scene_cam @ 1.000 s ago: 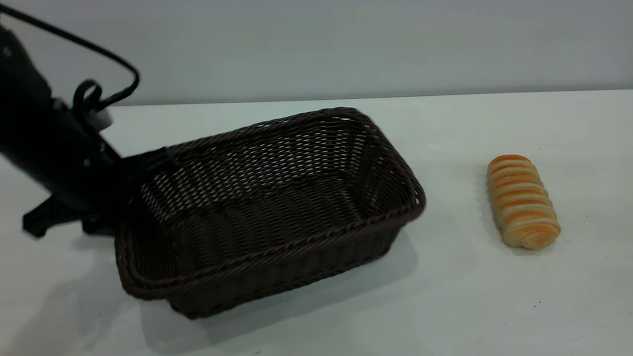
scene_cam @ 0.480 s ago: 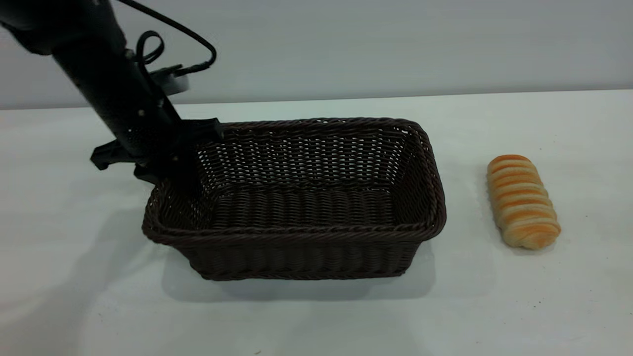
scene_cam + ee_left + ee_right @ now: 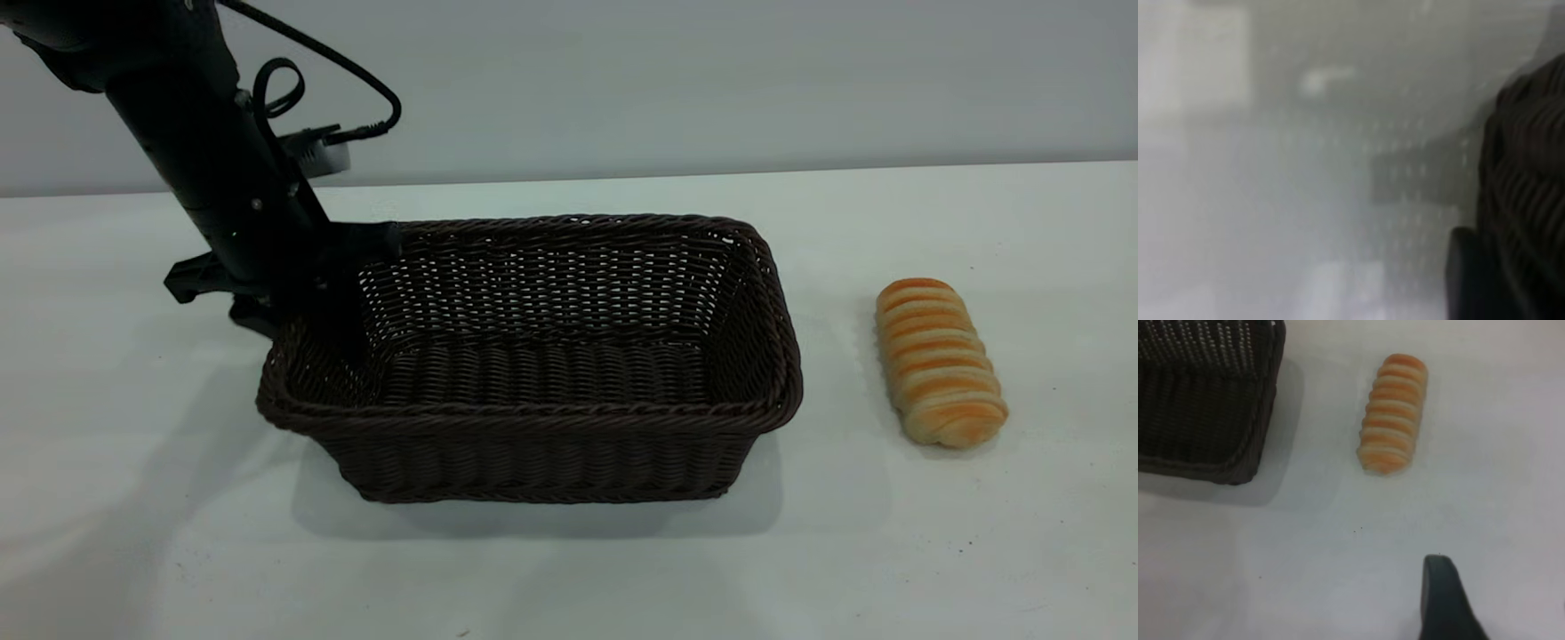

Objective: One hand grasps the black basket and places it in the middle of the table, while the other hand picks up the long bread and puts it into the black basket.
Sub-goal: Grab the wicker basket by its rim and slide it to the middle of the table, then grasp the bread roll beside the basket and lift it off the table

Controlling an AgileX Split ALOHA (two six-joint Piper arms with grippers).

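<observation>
The black basket (image 3: 569, 356) sits flat on the white table (image 3: 889, 551), a little left of centre. My left gripper (image 3: 307, 298) is opening on the rim of its left short wall, one finger inside and one outside. In the left wrist view a dark finger (image 3: 1465, 280) lies against the wicker (image 3: 1528, 180). The long bread (image 3: 938, 360) lies on the table to the right of the basket, apart from it; it also shows in the right wrist view (image 3: 1393, 423). My right gripper hovers above the table short of the bread, with one finger (image 3: 1439, 590) showing, open and empty.
The basket's right corner (image 3: 1211, 393) shows in the right wrist view, a short gap from the bread. Bare white table lies in front of the basket and around the bread. A grey wall (image 3: 667, 80) closes the far side.
The left arm turned the slanted basket straight and slid it right and back to near the table's middle. In the last half second it barely moved. The bread has not moved.
</observation>
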